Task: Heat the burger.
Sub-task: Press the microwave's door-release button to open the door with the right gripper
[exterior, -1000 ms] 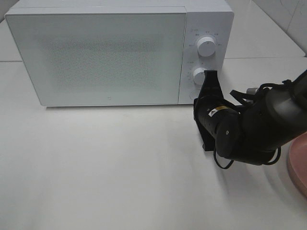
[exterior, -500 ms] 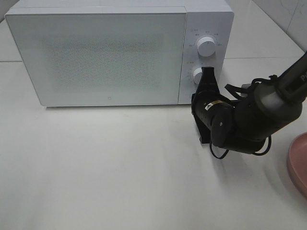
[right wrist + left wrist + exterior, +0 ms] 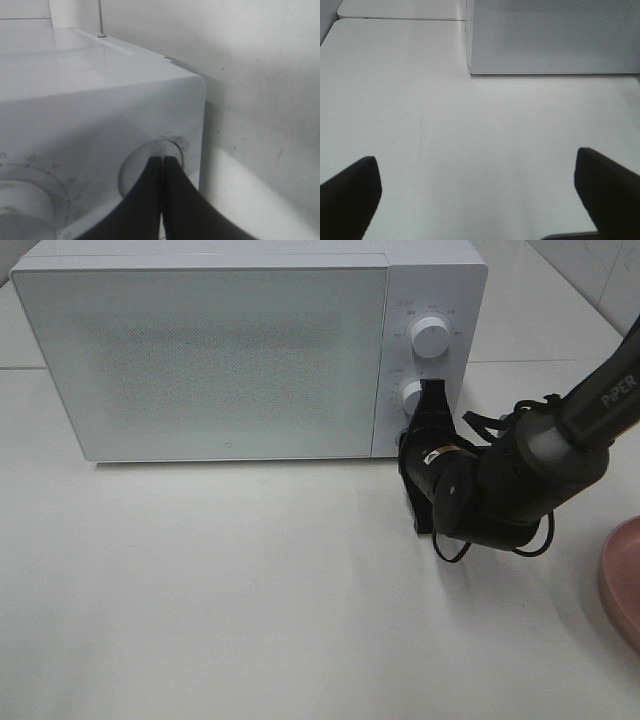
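Observation:
The burger is out of view in every frame. The white microwave stands at the back of the table with its door closed. My right gripper is shut, with nothing held, and points at the microwave's control panel. In the right wrist view, the right gripper has its closed tips resting on a round button near the panel's corner, beside a dial. My left gripper hangs open over bare table in front of the microwave's left corner. It does not show in the exterior view.
Two white dials sit on the panel. A round pink plate lies at the table's right edge with nothing showing on it. The right arm reaches in from the right.
The right arm has pushed a little leftward and closer to the control panel, with its rear part stretched out to the right. The door stays closed.

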Robot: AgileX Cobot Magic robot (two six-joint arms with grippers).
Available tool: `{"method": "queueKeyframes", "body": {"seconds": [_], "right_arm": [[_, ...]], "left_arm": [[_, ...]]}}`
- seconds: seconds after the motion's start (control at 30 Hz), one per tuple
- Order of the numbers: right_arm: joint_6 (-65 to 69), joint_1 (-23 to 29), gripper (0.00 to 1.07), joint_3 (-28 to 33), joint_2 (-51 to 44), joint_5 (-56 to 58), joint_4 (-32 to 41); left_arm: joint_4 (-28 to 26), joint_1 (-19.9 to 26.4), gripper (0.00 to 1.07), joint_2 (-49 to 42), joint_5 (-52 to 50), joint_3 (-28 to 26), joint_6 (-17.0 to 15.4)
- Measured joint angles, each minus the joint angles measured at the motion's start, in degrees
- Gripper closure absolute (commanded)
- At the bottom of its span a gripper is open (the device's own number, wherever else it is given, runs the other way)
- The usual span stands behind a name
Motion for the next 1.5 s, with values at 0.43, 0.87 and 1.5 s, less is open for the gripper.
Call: {"method": "queueKeyframes", "body": {"seconds": [0.43, 0.87, 1.5], "right_arm": [[-0.69, 0.06, 1.07, -0.92, 1.15, -1.49, 0.63], [-1.78, 0.17, 1.07, -0.92, 1.15, -2.92, 2.23], [-5.21, 0.74, 1.07, -2.98, 1.32, -2.29, 7.16]], "left_arm": [[0.0, 0.0, 0.08, 0.0, 0.0, 0.0, 0.0], [0.0, 0.0, 0.08, 0.0, 0.0, 0.0, 0.0], [0.0, 0.0, 0.08, 0.0, 0.0, 0.0, 0.0]]}}
